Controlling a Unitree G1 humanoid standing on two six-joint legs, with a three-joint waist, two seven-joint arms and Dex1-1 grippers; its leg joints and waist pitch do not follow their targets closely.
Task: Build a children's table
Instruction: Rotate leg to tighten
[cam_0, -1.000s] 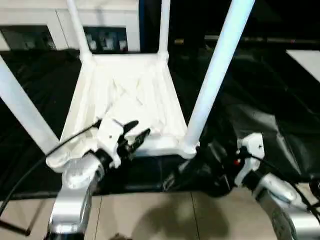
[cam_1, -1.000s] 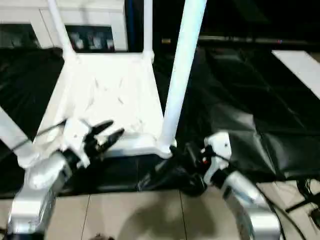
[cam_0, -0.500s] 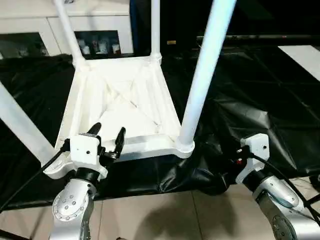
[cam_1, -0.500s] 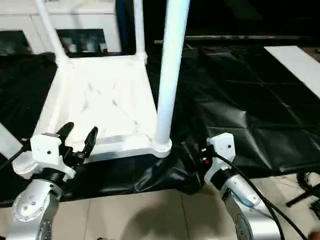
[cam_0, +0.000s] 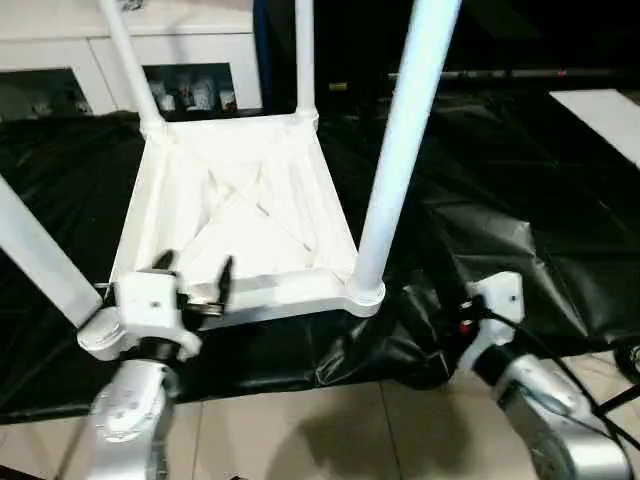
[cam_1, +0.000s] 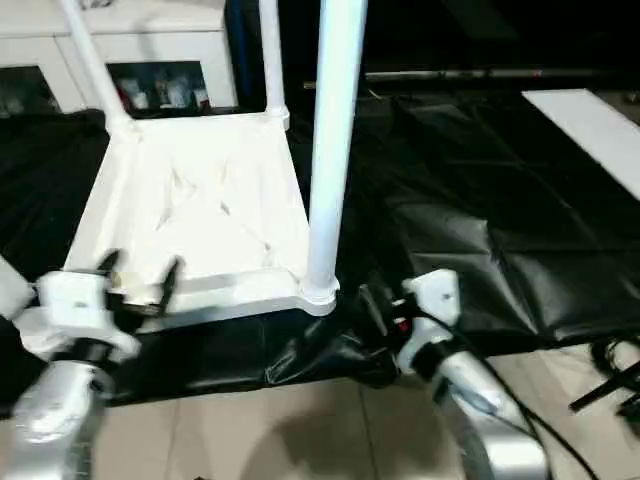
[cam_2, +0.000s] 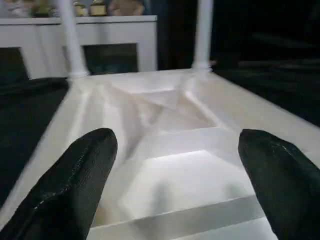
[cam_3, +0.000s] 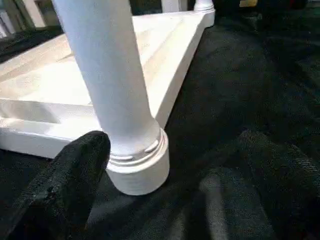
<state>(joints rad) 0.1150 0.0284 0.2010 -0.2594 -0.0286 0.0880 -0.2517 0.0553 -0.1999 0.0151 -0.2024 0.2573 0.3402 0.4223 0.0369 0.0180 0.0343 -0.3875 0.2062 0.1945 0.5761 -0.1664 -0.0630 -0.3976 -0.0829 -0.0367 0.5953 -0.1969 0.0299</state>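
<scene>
Children's table (cam_0: 240, 210): white plastic, laid upside down on a black sheet (cam_0: 520, 190) spread over a raised work surface, ribbed underside facing up. Four white tubular legs are seated in the corner sockets and stand upward: near-right leg (cam_0: 400, 150), far-right leg (cam_0: 304, 55), far-left leg (cam_0: 125, 60), near-left leg (cam_0: 40, 255). The near-right socket (cam_3: 137, 167) is seen as a round collar resting on the sheet.

Left gripper (cam_0: 192, 280): positioned at the near edge of the table top, toward its left end. Its two black fingers (cam_2: 70, 185) are spread wide, nothing is held between them, and the ribbed underside is visible through the gap.

Right gripper (cam_3: 170, 185): located low over the black sheet, just beside the near-right socket, on its near-right side. Its fingers are spread apart and released; the leg is not gripped.

White cabinet (cam_0: 190, 45): placed beyond the far edge of the table, small items shelved in its dark compartments.

Tiled floor (cam_0: 330, 430): exposed along the near edge of the sheet.
</scene>
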